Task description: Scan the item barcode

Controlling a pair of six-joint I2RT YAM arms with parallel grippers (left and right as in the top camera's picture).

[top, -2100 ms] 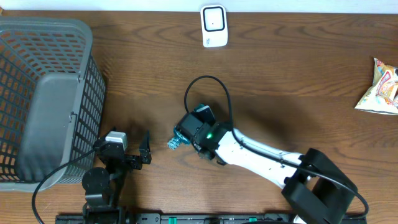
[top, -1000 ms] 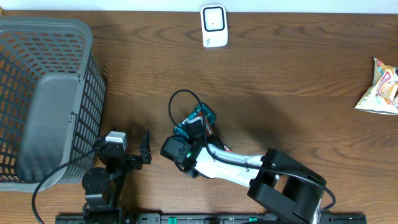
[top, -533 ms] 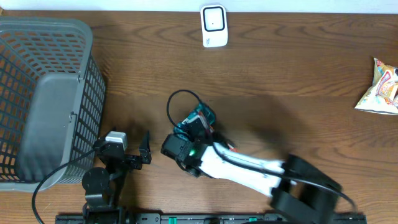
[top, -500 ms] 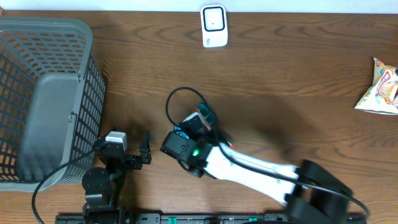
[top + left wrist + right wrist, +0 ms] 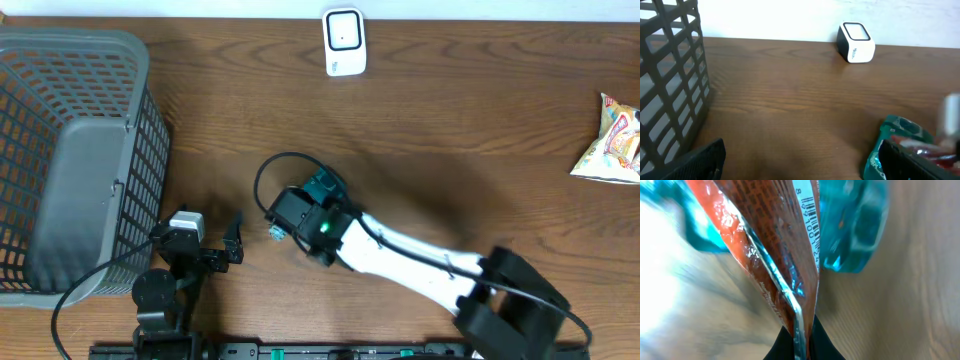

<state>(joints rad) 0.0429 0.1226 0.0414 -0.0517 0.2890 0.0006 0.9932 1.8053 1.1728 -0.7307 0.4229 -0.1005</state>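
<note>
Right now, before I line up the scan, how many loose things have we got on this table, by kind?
basket: 1
scanner: 1
Snack packets: 2, the held packet in the right gripper and the far packet at the table's right edge
Total: 4
</note>
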